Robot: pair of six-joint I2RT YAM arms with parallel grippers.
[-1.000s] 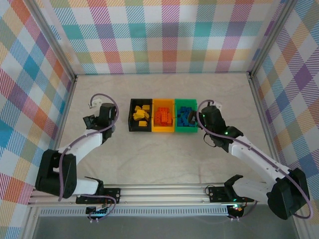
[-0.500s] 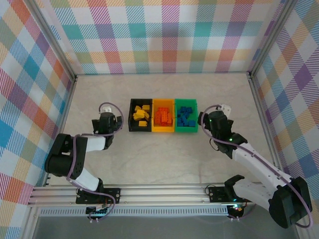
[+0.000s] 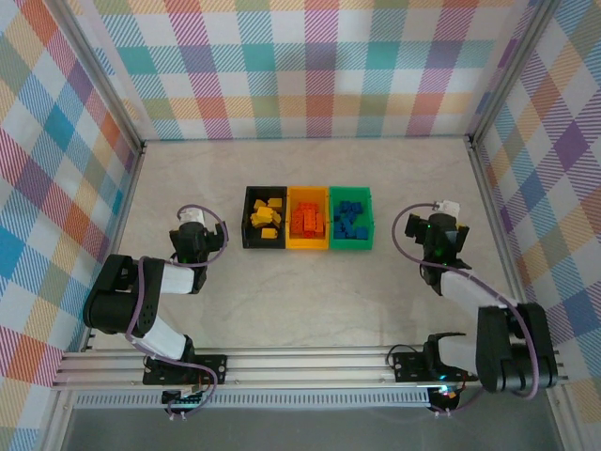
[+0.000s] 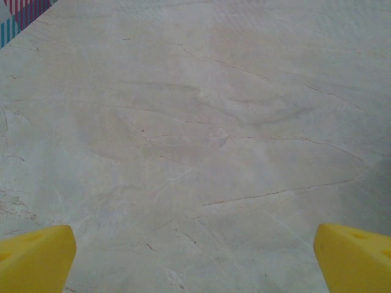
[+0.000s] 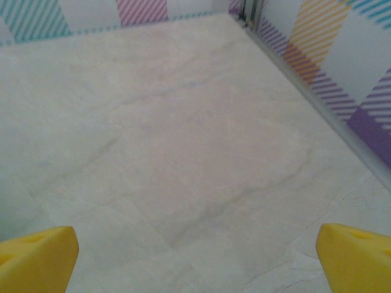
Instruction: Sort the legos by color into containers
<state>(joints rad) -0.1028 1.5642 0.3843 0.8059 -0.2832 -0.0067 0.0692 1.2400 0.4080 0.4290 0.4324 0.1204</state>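
**brickfan:** Only the right arm has backed off from the bins compared with a second ago. From above, the left claw (image 3: 193, 237) has dropped down but barely moved sideways. The right claw (image 3: 439, 233) was right beside the green bin (image 3: 350, 249) and has swung out toward the right wall. Bins haven't budged, same touching row mid-desk (image 3: 310, 301), with the orange bin (image 3: 308, 248) in the middle.

**yam_guy:** And the legos?

**brickfan:** All in bins as far as I can see. Yellow bricks (image 3: 266, 216) are in the black one, orange bricks (image 3: 305, 222) in the orange one, blue bricks (image 3: 349, 221) in the green one. No loose ones on the desk. Can't read the claws from up there, too small.

**yam_guy:** Wrist cams?

**brickfan:** Left wrist: the yellow fingertips (image 4: 33, 259) sit in the two bottom corners, so that claw is spread wide with nothing held. Bare marbled desk runs between and beyond them, plus a sliver of plaid wall (image 4: 18, 12) top left.

**yam_guy:** Right one?

**brickfan:** Same deal. Its fingertips (image 5: 354, 253) are in the bottom corners, wide apart and holding nothing. Bare desk runs up to the striped wall along the top and right.
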